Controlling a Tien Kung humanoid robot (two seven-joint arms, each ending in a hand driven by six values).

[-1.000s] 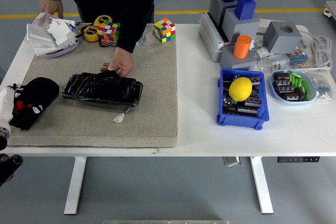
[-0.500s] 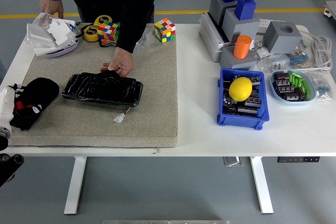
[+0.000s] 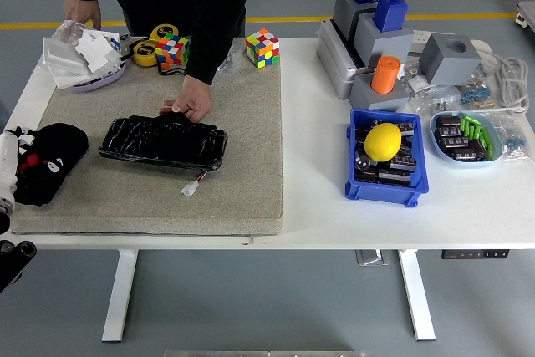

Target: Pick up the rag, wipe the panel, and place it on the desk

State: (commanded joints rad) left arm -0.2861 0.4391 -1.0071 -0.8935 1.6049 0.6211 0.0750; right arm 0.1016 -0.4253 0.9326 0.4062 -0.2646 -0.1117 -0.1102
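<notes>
Robot hand: the left robot hand (image 3: 8, 169) shows only as a white-and-black sliver at the far left edge of the frame, low down; whether its fingers are spread or curled cannot be told. The right one is out of frame.
Rag: the crumpled black cloth rag with red and white marks (image 3: 46, 160) lies at the left end of the grey felt mat (image 3: 251, 148), middle left of the frame, touching or just beside the robot hand; whether it is grasped is hidden.
Panel: the flat black glossy panel with a trailing white connector (image 3: 165, 141) lies on the mat just right of the rag, left of centre.
Person: the person's hand (image 3: 192, 106) rests on the panel's upper edge.
Surface: the white surface (image 3: 318, 181) carries the mat.
Risk, grip: a shallow hold at the rag's edge would likely let the cloth slip or trail.
Risk, wipe: a sweep across the panel could snag the connector, or meet the person's hand at the top edge.
</notes>
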